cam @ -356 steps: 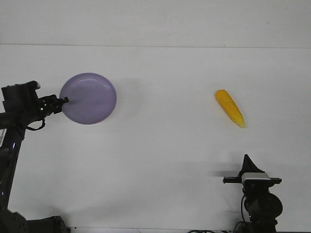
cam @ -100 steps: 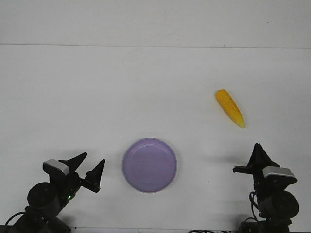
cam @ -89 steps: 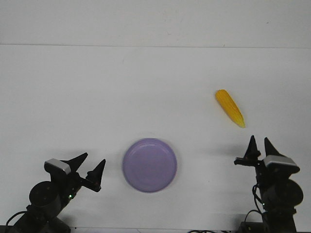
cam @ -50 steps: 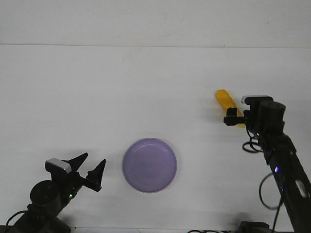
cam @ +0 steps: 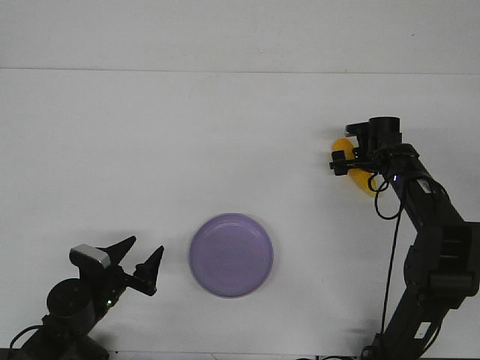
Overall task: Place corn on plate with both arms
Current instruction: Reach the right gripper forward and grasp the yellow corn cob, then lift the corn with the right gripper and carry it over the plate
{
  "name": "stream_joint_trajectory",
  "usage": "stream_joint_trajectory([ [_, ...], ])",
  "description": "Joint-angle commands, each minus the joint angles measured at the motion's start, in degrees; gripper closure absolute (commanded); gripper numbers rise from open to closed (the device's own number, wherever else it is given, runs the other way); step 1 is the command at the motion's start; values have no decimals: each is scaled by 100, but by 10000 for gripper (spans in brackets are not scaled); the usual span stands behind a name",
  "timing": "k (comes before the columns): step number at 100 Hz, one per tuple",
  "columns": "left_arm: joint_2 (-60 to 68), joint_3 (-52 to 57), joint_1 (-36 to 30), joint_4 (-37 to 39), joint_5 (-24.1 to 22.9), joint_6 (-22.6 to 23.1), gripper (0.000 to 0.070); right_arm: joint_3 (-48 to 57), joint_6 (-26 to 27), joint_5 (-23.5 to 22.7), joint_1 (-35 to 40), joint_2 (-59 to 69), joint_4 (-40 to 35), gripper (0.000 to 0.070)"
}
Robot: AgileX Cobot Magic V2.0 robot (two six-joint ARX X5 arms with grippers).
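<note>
The yellow corn (cam: 362, 182) lies on the white table at the right, mostly covered by my right arm. My right gripper (cam: 346, 160) is down over the corn's thick end. Only the cob's two ends show beside the wrist, and I cannot tell how the fingers stand. The lavender plate (cam: 231, 255) lies flat near the front middle, with nothing on it. My left gripper (cam: 139, 262) is open and holds nothing. It is raised well above the table at the front left, a short way left of the plate, with its fingertips pointing toward it.
The white table top (cam: 225, 135) runs back to a far edge against a pale wall. My right arm's black links and cable (cam: 420, 247) rise from the front right corner up to the corn.
My right arm has reached forward from the front right corner and come down over the corn. The corn lies where it was, but the plate has moved from the back left to the front middle. The left gripper has drawn back to the front left and opened.
</note>
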Motion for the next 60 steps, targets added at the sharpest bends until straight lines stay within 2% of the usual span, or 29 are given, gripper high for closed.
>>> stream_joint_trajectory([
  [1,26,33,-22,46,2,-22,197,149,-72,146,20,232,63,149],
  [9,26,33,-22,46,2,-22,198,149,-105,273,37,313,74,152],
  [13,26,33,-22,46,2,-22,197,149,-120,282,35,330,61,181],
  [24,26,33,-22,46,2,-20,198,149,-118,282,37,330,72,358],
  [27,26,33,-22,46,2,-22,198,151,-116,273,44,323,72,387],
  [49,26,33,-22,48,2,-22,197,151,-111,173,42,-125,-24,392],
  [60,26,33,-22,52,4,-22,197,151,-109,-76,46,-710,-201,391],
])
